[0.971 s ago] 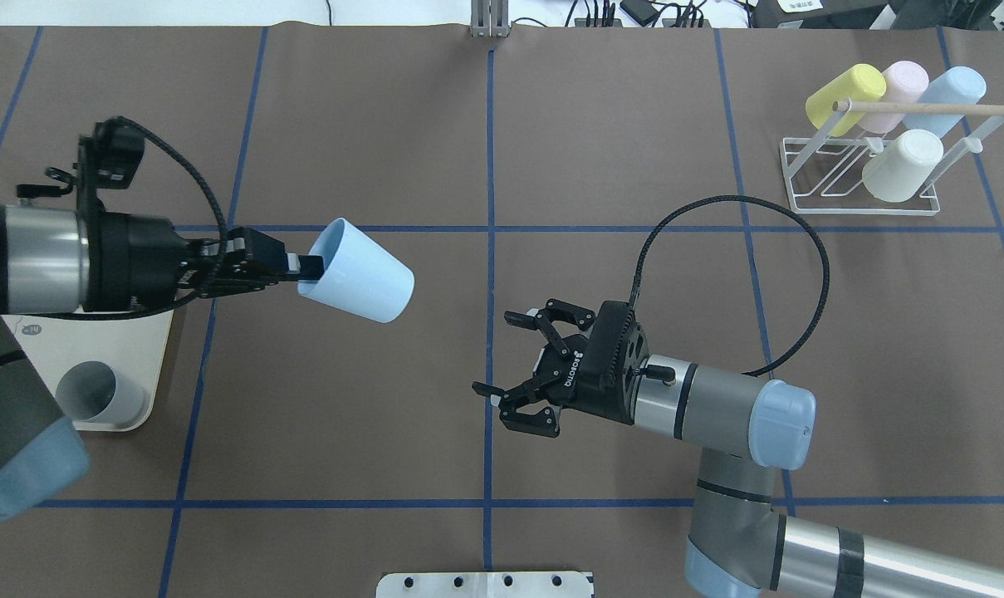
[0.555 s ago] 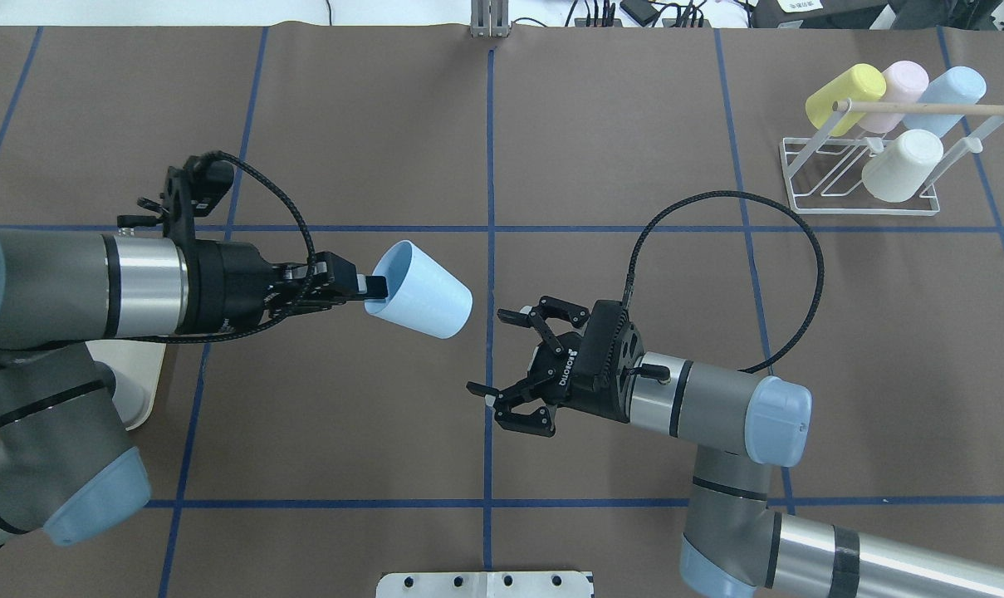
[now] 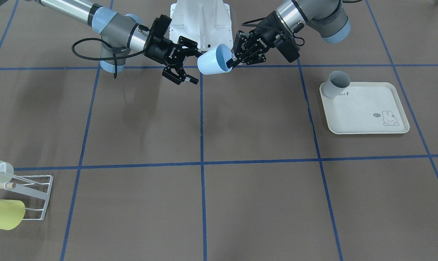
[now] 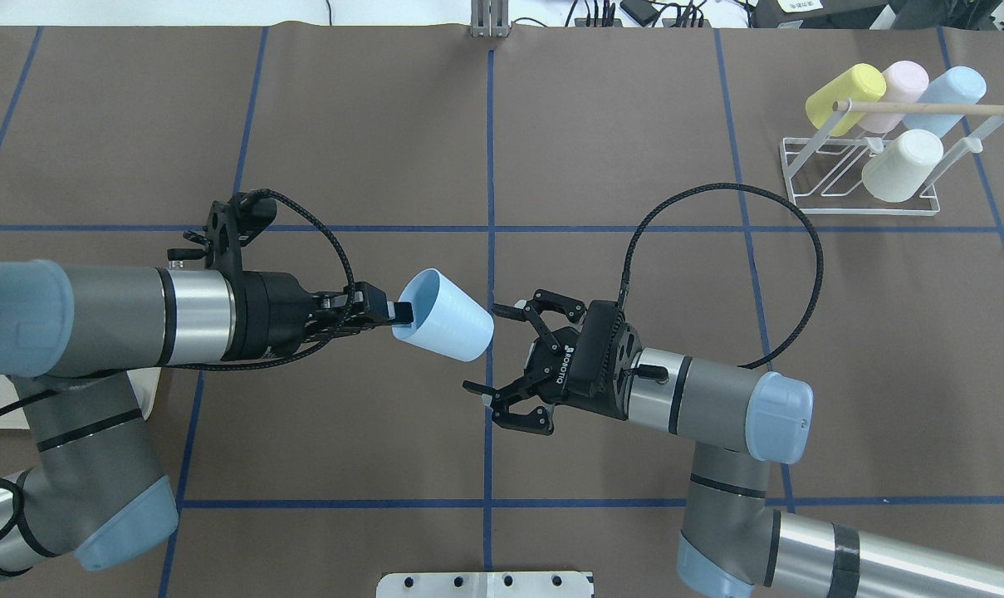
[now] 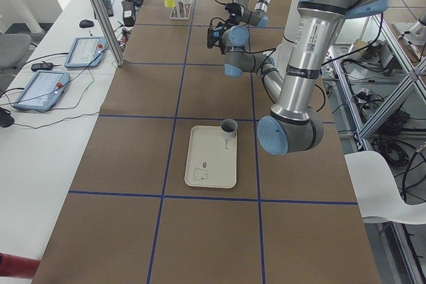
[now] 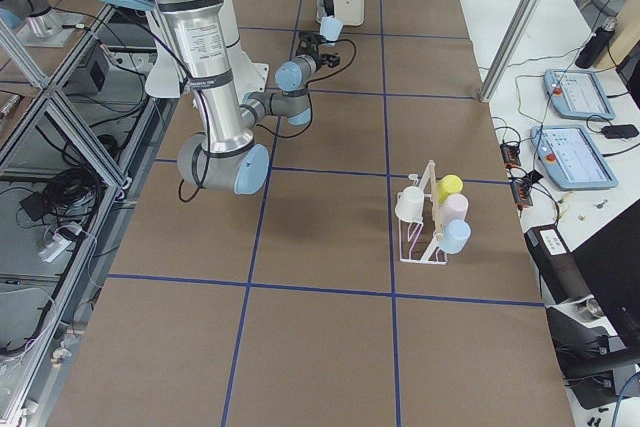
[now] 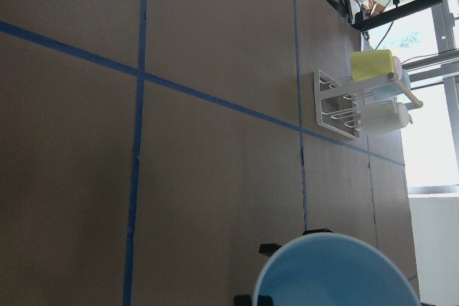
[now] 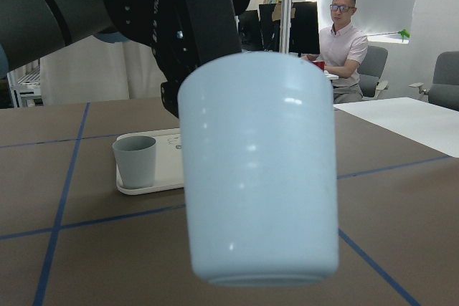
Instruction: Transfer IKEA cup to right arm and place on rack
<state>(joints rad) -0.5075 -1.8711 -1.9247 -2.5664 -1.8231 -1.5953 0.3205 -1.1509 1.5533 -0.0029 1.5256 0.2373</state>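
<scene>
Above the brown surface (image 4: pixel 344 124) the left arm (image 4: pixel 111 316) and right arm (image 4: pixel 717 407) face each other near the middle, with the rack (image 4: pixel 991 108) well off to the right. The pale blue cup (image 4: pixel 448 326) hangs sideways between them. The left tool (image 4: pixel 402 313) is clamped on its rim, and the right tool (image 4: pixel 495 349) is spread wide just beside its base.

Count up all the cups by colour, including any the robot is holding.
Light blue cups: 2, one in the left gripper, one on the rack
Yellow cup: 1
Pink cup: 1
White cup: 1
Grey cup, on the tray: 1
Total: 6
</scene>
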